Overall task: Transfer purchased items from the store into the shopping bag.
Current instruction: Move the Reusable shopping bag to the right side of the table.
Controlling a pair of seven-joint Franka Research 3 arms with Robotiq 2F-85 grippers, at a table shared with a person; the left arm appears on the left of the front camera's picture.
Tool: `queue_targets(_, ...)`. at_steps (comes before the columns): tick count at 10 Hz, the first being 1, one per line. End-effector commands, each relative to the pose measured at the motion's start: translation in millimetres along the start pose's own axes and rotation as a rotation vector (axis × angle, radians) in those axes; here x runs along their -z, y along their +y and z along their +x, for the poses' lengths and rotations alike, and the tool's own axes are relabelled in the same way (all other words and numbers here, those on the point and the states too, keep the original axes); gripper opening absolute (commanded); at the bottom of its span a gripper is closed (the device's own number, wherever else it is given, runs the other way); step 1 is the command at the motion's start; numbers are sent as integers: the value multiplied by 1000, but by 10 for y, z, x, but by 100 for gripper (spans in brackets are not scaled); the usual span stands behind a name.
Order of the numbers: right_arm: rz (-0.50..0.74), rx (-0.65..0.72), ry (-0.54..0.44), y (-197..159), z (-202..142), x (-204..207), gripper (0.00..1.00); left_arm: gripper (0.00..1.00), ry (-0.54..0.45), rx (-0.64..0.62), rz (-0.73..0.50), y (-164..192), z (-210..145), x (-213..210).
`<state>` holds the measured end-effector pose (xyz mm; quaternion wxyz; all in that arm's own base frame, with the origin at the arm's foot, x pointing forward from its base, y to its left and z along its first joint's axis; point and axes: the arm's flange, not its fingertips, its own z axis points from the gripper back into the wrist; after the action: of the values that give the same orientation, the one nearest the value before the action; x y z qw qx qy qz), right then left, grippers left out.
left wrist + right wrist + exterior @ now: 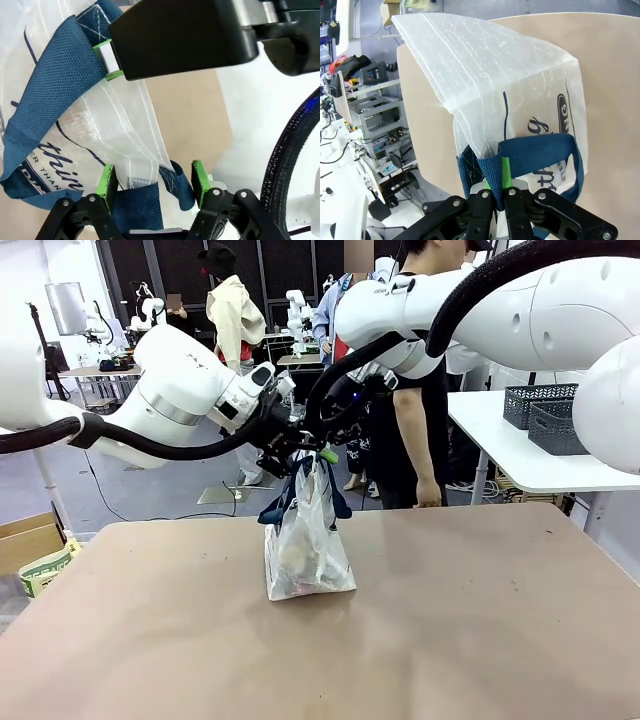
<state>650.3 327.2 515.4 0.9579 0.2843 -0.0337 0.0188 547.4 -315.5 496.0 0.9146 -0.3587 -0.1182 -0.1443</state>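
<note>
Shopping bag (308,560) standing on desk (470,630).
I'm seeing right claw (500,192) pinching its navy strap (535,150), left claw (152,182) gaping wide around more strap.

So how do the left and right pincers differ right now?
The left pincer is open; the right pincer is shut. A navy strap hangs loose between the left pincer's pads; the right pincer clamps the other strap. Both are at the shopping bag's top.

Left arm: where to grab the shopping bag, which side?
The navy strap handle at the top edge of the shopping bag, from above. It is a narrow band lying between the left gripper's open pads, and the right gripper, shut on the strap loop beside it, holds the bag's top up.
</note>
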Motion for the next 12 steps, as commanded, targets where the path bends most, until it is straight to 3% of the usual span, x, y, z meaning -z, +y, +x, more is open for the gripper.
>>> queue_targets(1, -2, 20, 2, -10, 13, 20, 0, 76, 9, -9, 68, -69, 91, 21)
queue_targets(2, 1, 22, 3, -18, 15, 20, 0, 76, 15, -11, 85, -73, 92, 30)
queue_targets(3, 5, 24, 3, -15, 15, 22, 0, 62, 25, -8, 109, -82, 95, 34)
queue_targets(6, 10, 30, 0, -13, 6, 6, 0, 4, 24, -4, 109, -89, 101, 48)
queue_targets(7, 10, 31, -1, -15, -1, 2, 0, 0, 21, -3, 119, -91, 96, 46)
queue_targets(12, 47, 9, -6, -54, -9, 2, 0, 0, -5, -5, 150, -79, 71, -76)
